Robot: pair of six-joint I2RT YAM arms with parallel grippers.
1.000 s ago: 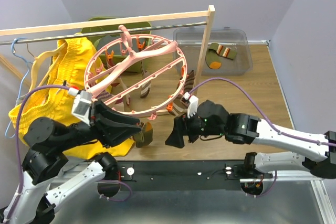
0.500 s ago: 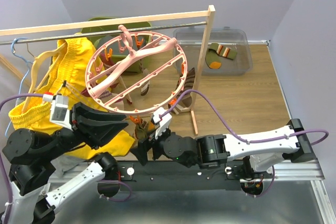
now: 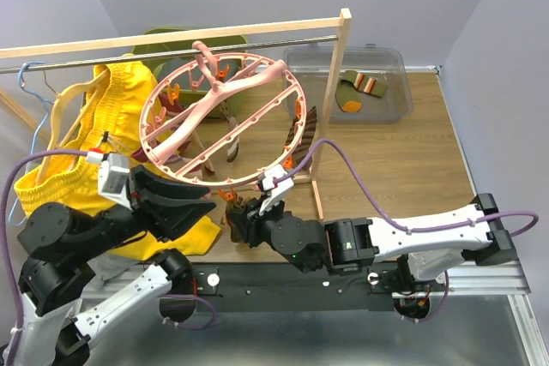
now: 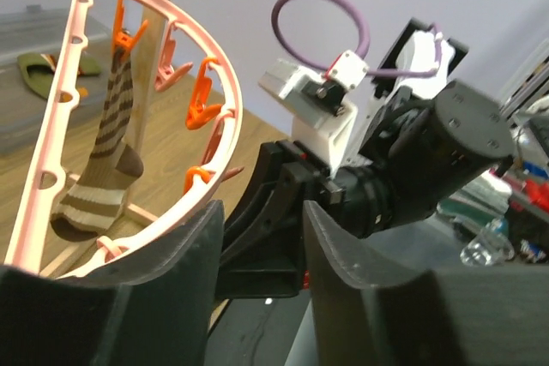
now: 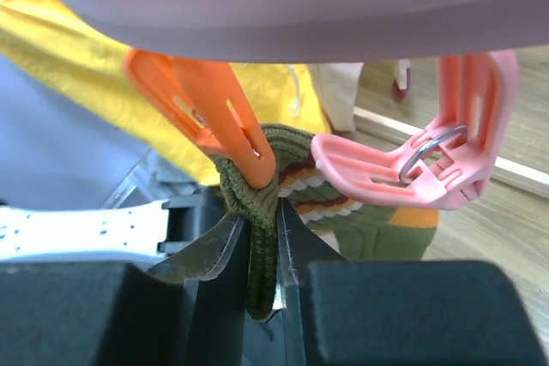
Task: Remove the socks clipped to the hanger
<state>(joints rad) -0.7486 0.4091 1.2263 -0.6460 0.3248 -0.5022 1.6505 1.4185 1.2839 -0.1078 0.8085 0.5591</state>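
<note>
1. Looking from above: your hanger (image 3: 219, 96) hangs tilted off the rail (image 3: 129, 40). The right gripper (image 3: 238, 214) reaches up under its near rim, and the left gripper (image 3: 204, 205) sits alongside, probably to steady it.
2. Left wrist: fingers stand apart with nothing between them. A striped sock (image 4: 107, 152) hangs lengthwise downward, toe lowest.
3. Right wrist: fingers are pinched on the green sock (image 5: 257, 203) just under its orange clip (image 5: 214, 109), placed for a downward pull. The sock's length runs vertically.
</note>
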